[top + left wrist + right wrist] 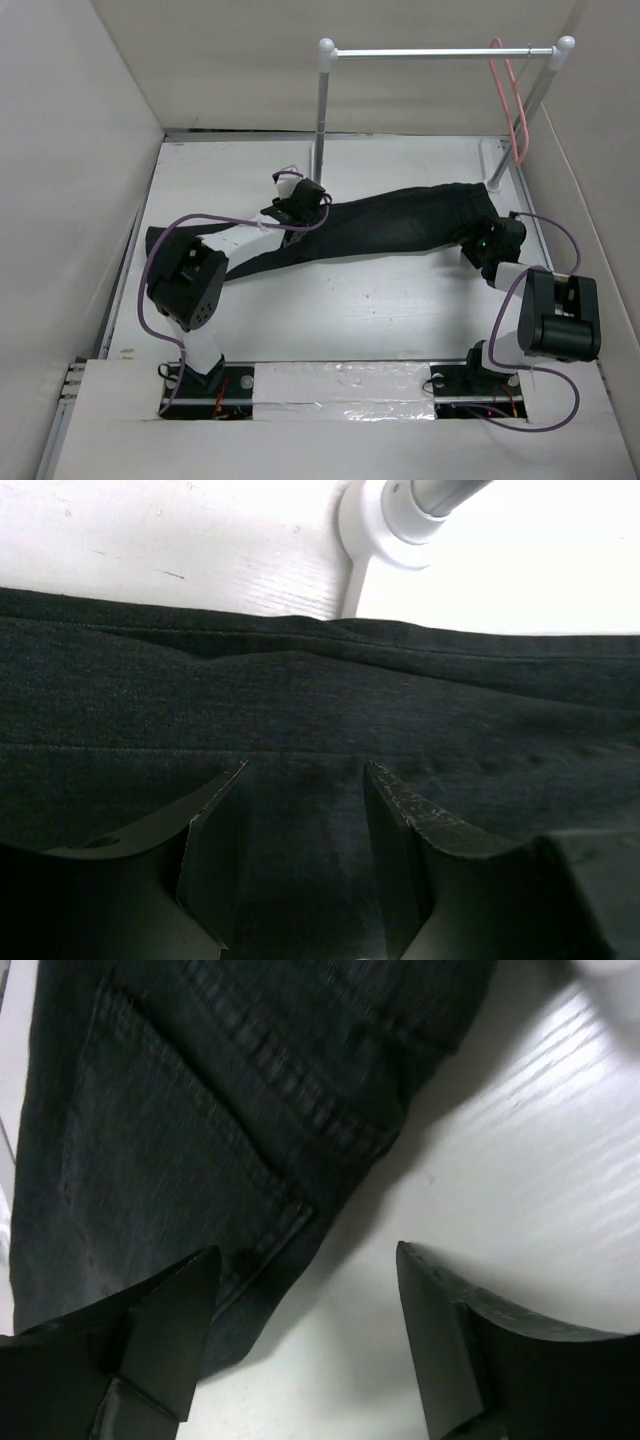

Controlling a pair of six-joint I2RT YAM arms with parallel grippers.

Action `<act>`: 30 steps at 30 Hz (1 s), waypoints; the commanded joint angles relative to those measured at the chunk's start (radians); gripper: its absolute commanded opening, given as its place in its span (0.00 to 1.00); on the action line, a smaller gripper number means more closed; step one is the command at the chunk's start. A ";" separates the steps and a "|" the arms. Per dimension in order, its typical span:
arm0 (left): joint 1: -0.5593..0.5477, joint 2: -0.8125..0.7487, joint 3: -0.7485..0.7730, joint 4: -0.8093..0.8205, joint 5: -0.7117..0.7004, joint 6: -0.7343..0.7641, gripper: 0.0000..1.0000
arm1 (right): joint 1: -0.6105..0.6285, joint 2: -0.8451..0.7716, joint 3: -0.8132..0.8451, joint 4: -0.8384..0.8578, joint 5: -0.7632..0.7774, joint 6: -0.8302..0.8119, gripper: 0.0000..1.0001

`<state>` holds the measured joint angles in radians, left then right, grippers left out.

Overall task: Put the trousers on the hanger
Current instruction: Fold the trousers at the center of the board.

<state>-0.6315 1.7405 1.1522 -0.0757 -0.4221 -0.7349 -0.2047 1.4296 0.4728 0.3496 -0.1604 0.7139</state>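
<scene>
The trousers (380, 225) are laid flat across the table (380, 310), stretched from the near left towards the far right, where their wide end is found close to the right post of the rail (440, 52). The hanger (515, 105) is hung by its hook at the right end of that rail, apart from the trousers. The left claw (295, 207) is held over the middle of the cloth; in the wrist view the left claw (300, 865) is seen with its fingers parted, flat black cloth showing in the gap and nothing pinched. The right claw (482, 247) is placed at the right end of the trousers; seen from its own wrist, the right claw (305, 1335) is spread wide, one finger over the cloth's edge and the other over bare table.
</scene>
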 commanded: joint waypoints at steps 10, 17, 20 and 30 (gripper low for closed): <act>0.030 -0.018 -0.212 0.178 -0.049 -0.034 0.42 | -0.021 0.106 0.105 0.097 -0.042 0.035 0.02; 0.055 -0.124 -0.330 0.206 -0.090 -0.034 0.40 | -0.012 -0.098 -0.075 0.039 -0.045 -0.010 0.00; 0.055 -0.179 -0.351 0.205 -0.118 -0.017 0.41 | -0.085 -0.288 -0.175 -0.087 -0.071 -0.074 0.00; -0.112 -0.262 -0.342 0.149 -0.271 -0.003 0.41 | -0.156 -0.816 -0.172 -0.587 -0.053 -0.179 1.00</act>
<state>-0.7071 1.5223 0.7975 0.0998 -0.6163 -0.7479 -0.3534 0.5510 0.2699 -0.1196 -0.2356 0.5812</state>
